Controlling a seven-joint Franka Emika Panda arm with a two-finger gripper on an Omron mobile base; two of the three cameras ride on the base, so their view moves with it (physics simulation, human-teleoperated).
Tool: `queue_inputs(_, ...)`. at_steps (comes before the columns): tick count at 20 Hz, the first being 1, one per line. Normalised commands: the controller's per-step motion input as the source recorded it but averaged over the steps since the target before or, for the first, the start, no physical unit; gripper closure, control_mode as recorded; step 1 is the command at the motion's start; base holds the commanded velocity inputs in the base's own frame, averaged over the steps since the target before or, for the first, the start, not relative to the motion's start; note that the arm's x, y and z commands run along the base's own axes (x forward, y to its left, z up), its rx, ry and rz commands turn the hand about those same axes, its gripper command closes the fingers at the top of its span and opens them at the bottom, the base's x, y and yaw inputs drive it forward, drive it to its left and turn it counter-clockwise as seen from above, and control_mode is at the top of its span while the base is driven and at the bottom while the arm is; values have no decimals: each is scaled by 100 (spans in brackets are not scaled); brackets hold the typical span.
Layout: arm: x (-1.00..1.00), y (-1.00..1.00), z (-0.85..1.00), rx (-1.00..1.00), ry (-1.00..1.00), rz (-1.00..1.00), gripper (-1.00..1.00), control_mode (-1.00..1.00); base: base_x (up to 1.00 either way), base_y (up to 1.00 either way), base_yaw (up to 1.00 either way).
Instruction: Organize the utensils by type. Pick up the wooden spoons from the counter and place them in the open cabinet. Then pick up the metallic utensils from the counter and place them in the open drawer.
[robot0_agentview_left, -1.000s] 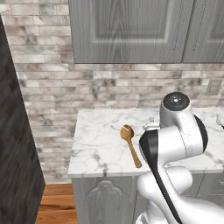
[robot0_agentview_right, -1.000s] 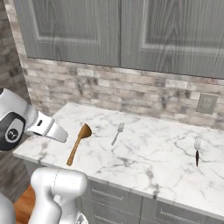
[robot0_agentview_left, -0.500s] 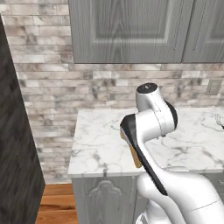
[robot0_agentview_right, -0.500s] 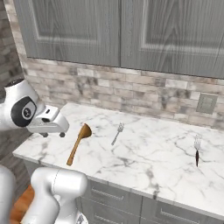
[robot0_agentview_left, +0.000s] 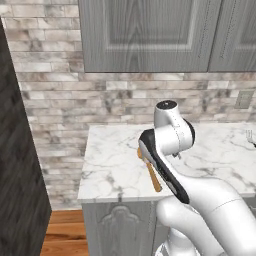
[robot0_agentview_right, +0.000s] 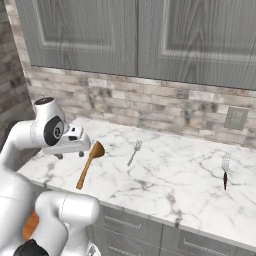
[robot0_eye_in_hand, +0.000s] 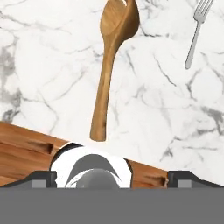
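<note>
A: Position of the wooden spoon (robot0_agentview_right: 89, 160) relative to the gripper (robot0_agentview_right: 70, 156)?

B: Spoon lies flat on the counter (robot0_agentview_right: 170, 185), bowl toward the brick wall (robot0_agentview_right: 150, 102), handle tip toward the front edge. The gripper sits above the counter just left of the bowl in the right base view — apart from it, no contact. In the hand view the spoon (robot0_eye_in_hand: 111, 61) runs up the middle, bowl at the top.

A: Jaw state?

B: Spread wide, holding nothing.

A: Other utensils?

B: A thin silver fork (robot0_agentview_right: 134, 152) lies just right of the spoon, tines toward the wall; it also shows in the hand view (robot0_eye_in_hand: 197, 30). A second fork with a dark handle (robot0_agentview_right: 225, 172) lies well apart, far right.

A: Labels or writing?

B: None legible — closed grey upper cabinets (robot0_agentview_right: 150, 35), plain fronts.
</note>
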Motion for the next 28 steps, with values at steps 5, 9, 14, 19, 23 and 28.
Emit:
queue_inputs(5,44,0,-52,15,0,0,-100,-100,0,0,0)
queue_inputs(9,51,-5,-35,12,0,-2,-100,-100,0,0,0)
queue_inputs(14,49,0,-42,6,1,-1,-100,-100,0,0,0)
queue_inputs(19,56,0,-44,0,5,-2,-100,-100,0,0,0)
queue_inputs(23,48,0,-33,0,6,0,-100,-100,0,0,0)
queue_inputs(28,39,3,-26,0,5,0,-100,-100,0,0,0)
